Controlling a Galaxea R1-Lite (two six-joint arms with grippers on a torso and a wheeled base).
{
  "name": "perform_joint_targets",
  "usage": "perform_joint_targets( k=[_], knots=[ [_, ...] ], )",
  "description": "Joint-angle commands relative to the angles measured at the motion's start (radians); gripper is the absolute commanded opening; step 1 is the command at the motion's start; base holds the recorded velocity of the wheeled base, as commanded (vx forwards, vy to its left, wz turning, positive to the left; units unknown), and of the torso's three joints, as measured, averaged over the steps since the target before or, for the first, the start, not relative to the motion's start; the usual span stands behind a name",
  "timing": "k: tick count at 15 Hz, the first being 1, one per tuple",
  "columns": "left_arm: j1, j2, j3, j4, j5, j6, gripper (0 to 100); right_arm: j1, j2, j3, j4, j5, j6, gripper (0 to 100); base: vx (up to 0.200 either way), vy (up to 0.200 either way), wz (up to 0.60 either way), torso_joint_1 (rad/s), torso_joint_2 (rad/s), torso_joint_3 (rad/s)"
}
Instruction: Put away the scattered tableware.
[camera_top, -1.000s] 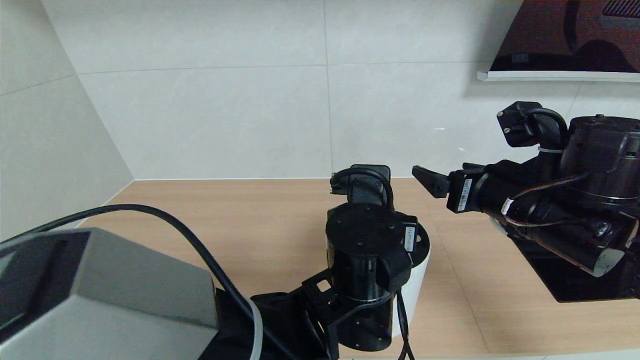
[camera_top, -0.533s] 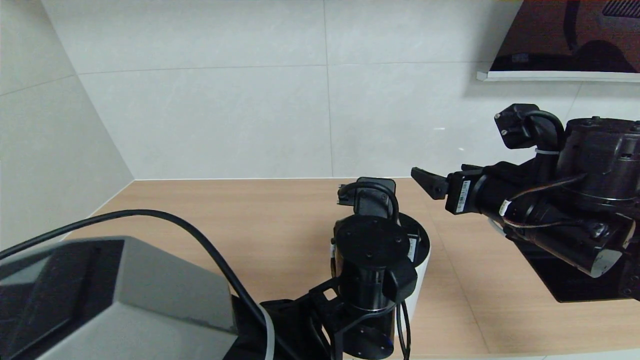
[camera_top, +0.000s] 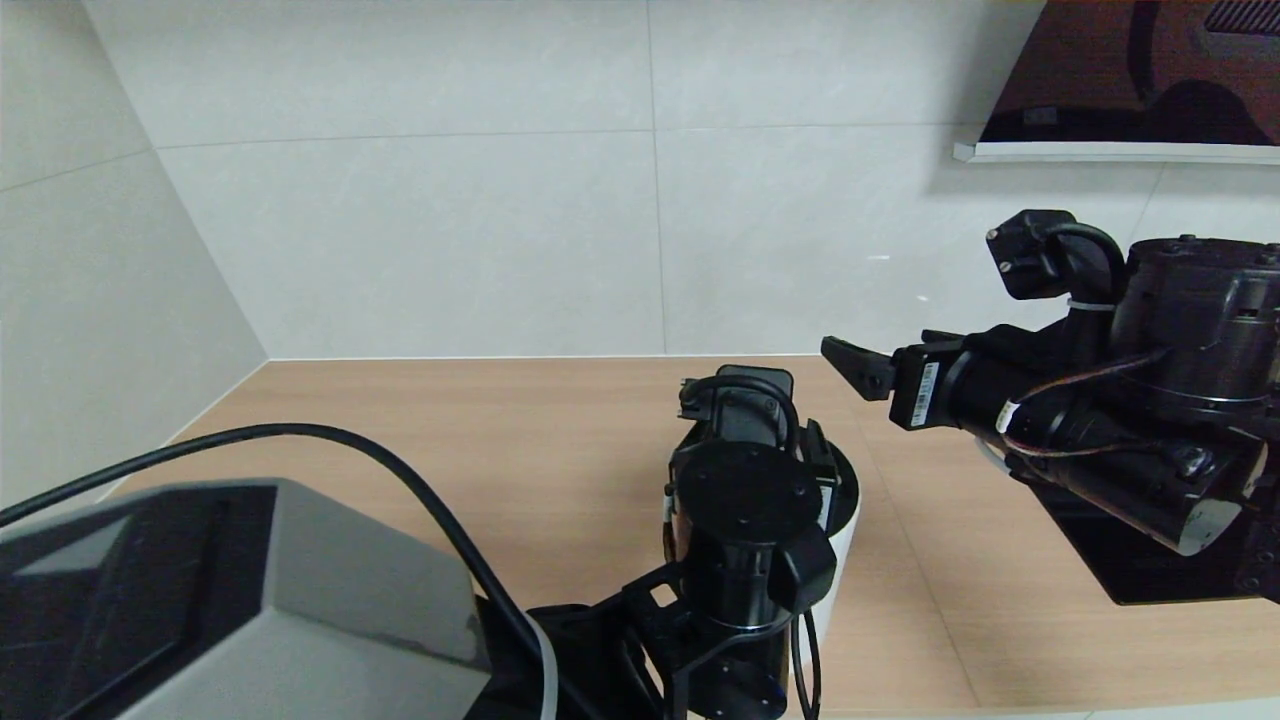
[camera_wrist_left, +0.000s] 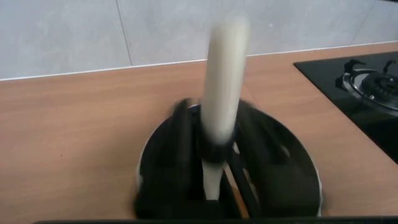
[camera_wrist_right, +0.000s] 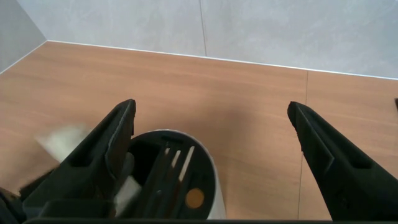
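Cream-handled utensil (camera_wrist_left: 222, 68) stands upright between the opening fingers of the left claw (camera_wrist_left: 214, 121), its lower end inside the white holder (camera_top: 840, 560) on the worktop (camera_wrist_left: 74, 124). Right claw (camera_wrist_right: 211, 112) hangs spread wide above. Nearly stowed, I'd say; letting go has already begun.

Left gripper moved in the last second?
Yes. The left gripper has sunk: in the head view its wrist camera topped the wall-counter seam before, now sits below it, over the white holder.
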Motion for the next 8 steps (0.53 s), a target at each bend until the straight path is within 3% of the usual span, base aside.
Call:
perform_joint_targets(
  k=[1, 8],
  knots=[
    [0.000, -0.002, 0.009, -0.003, -0.001, 0.000, 100, 0.000, 0.001, 0.000, -0.001, 0.000, 0.000, 100, 0.000, 0.000, 0.00, 0.000, 0.00, 0.000],
    [0.000, -0.038, 0.057, -0.047, -0.013, 0.000, 100, 0.001, 0.001, 0.000, -0.001, 0.000, 0.000, 100, 0.000, 0.000, 0.00, 0.000, 0.00, 0.000]
  ],
)
